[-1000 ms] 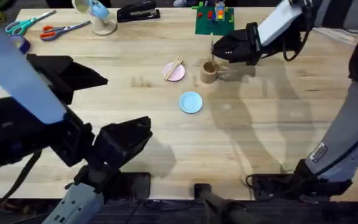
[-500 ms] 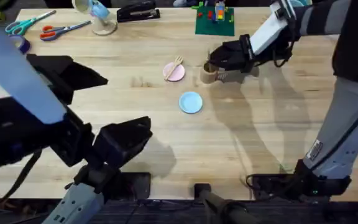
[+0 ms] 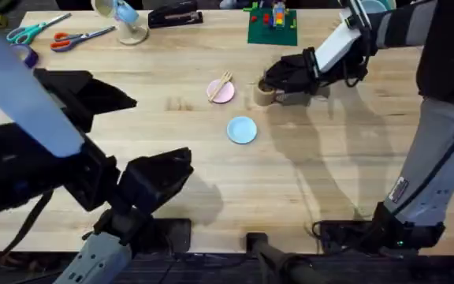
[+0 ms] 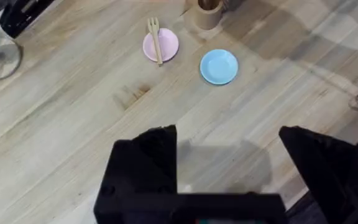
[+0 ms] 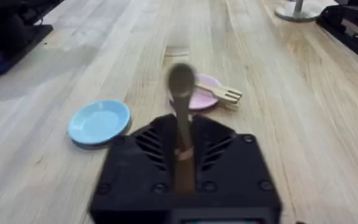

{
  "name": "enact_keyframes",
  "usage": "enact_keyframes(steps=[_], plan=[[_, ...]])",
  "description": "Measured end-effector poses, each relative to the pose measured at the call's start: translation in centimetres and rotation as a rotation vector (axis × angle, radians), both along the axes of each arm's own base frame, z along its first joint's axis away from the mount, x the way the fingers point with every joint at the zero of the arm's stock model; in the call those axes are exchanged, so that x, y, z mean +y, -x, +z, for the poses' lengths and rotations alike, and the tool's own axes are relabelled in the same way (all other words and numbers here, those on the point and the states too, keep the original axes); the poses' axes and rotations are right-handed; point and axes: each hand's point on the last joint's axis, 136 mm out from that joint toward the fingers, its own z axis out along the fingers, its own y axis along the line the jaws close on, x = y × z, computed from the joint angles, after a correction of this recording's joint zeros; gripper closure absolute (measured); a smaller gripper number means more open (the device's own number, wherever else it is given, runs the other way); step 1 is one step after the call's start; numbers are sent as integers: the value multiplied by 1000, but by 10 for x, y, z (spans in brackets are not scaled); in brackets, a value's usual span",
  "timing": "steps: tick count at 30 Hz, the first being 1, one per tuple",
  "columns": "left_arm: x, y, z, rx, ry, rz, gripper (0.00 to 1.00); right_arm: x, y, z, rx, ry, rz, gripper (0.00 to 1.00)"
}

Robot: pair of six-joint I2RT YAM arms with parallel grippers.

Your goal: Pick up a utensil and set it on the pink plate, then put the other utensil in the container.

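A light wooden table [image 3: 211, 173] holds the scene from above. Near its far middle sits a small pink plate [image 3: 224, 93], and a pale wooden fork [image 3: 220, 85] lies across it, tines overhanging the rim. Just beside the pink plate, toward the right, stands a small brown container [image 3: 264, 93]. A light blue plate [image 3: 242, 130] rests a little nearer the arms' bases, apart from both. The right gripper [image 3: 274, 79] hangs directly over the container, reaching in from the right. In the right wrist view, its two black fingers are closed on the handle of a wooden spoon [image 5: 181, 84], whose rounded bowl sticks out ahead of the fingers, blurred, with the pink plate and fork beyond it. The left gripper [image 4: 229, 165] hovers well back from the plates, low and to the left; in its wrist view the two black fingers stand wide apart with nothing between them, the plates and container far ahead across the table.
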Motion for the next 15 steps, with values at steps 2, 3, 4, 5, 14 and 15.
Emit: enact_keyframes(steps=[2, 3, 4, 5, 14, 15], plan=[[0, 0, 0, 0, 0, 0, 8, 0, 0, 0, -2, -1, 0, 773], [0, 0, 0, 0, 0, 0, 8, 0, 0, 0, -2, -1, 0, 730], [0, 0, 0, 0, 0, 0, 8, 0, 0, 0, -2, -1, 0, 701], [0, 0, 0, 0, 0, 0, 8, 0, 0, 0, -2, -1, 0, 689], [0, 0, 0, 0, 0, 0, 8, 0, 1, 0, 4, -1, 0, 344], [0, 0, 0, 0, 0, 0, 8, 0, 1, 0, 10, -1, 0, 296]])
